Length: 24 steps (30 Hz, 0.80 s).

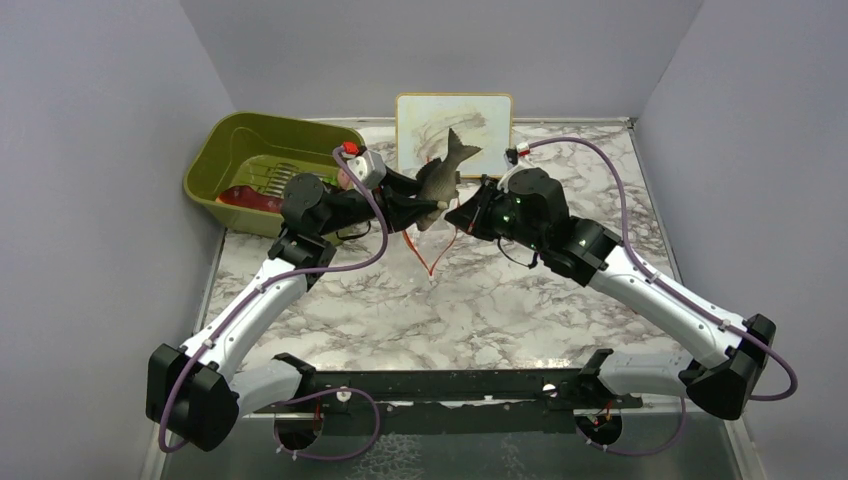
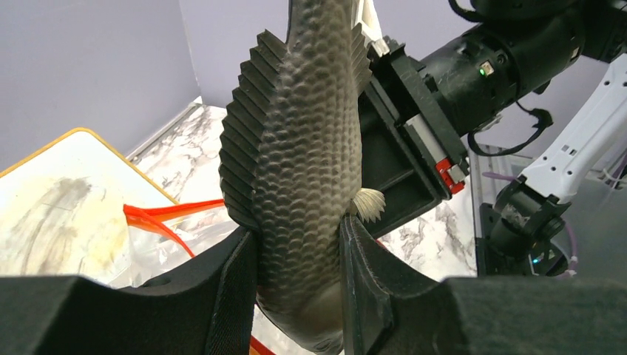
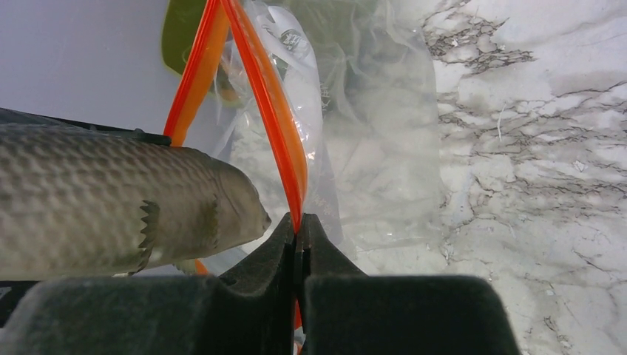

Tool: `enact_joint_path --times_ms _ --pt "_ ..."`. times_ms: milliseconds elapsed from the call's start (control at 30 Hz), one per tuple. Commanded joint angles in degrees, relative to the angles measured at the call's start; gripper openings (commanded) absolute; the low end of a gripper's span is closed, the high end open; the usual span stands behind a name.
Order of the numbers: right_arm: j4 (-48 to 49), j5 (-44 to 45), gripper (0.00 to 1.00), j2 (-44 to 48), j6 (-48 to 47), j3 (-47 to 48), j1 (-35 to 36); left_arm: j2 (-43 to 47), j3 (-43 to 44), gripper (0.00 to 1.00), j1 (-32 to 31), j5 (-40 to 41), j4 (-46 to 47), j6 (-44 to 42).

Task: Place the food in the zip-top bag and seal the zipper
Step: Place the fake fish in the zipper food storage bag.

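Two arms meet mid-desk, loading step in hand.

Top view: left end effector (image 1: 425, 205) holds the grey fish (image 1: 445, 165) up off the desk (image 1: 500, 300), tail high. Right end effector (image 1: 462, 215) sits just beside it, and the zipper (image 1: 432, 262) shows as a thin orange-red loop hanging below both. The clear bag film is too faint to trace here. Olive bin (image 1: 215, 150) is back left with a red piece (image 1: 250, 198) and more food in it. Pale board (image 1: 480, 115) lies at the back edge.

Left wrist: both pads closed on the fish's lower body, one finger (image 2: 236, 281) on each flank. Firm-looking grip, fish roughly upright in this view. Orange strip and clear film sit beyond it.

Right wrist: jaws fully pinched together on one lip of the zipper (image 3: 273, 111). The zip-top bag (image 3: 370, 148) hangs off that lip with its mouth spread. The fish's head (image 3: 222, 200) sits between the two orange lips. Can't tell if it has passed them.

Judgement: first food item going in, task early, zipper unsealed. Next move calls for pushing the fish head-first deeper while the right keeps the mouth open, then letting go. Risk: floppy lip folds and blocks the entry.
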<state>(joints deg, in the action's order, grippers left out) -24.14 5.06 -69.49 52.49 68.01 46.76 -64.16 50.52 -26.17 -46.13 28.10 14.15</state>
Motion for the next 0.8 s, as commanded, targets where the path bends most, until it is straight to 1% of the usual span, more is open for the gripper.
enact_joint_path --times_ms 0,133,367,467,667,767 --pt "1.63 -0.33 0.01 1.98 0.56 0.01 -0.27 1.23 -0.3 0.27 -0.25 -2.18 2.47 -3.61" --pt "1.87 -0.71 0.01 2.27 0.57 -0.01 -0.29 1.15 -0.99 0.31 -0.28 -2.98 2.49 -4.65" --pt "1.81 0.7 0.01 3.63 1.32 -0.92 -0.27 1.57 -2.36 0.34 -0.3 -3.66 2.49 -4.91" --pt "1.46 1.36 0.01 4.49 1.83 -1.6 -0.27 2.02 -3.15 0.4 -0.3 -3.43 2.49 -5.73" --pt "1.9 2.26 0.01 5.58 2.09 -2.41 -0.31 2.54 -3.77 0.44 -0.38 -3.08 2.49 -5.74" --pt "2.03 2.53 0.01 5.6 1.88 -2.43 -0.27 2.45 -3.67 0.54 -0.36 -3.36 2.43 -5.47"
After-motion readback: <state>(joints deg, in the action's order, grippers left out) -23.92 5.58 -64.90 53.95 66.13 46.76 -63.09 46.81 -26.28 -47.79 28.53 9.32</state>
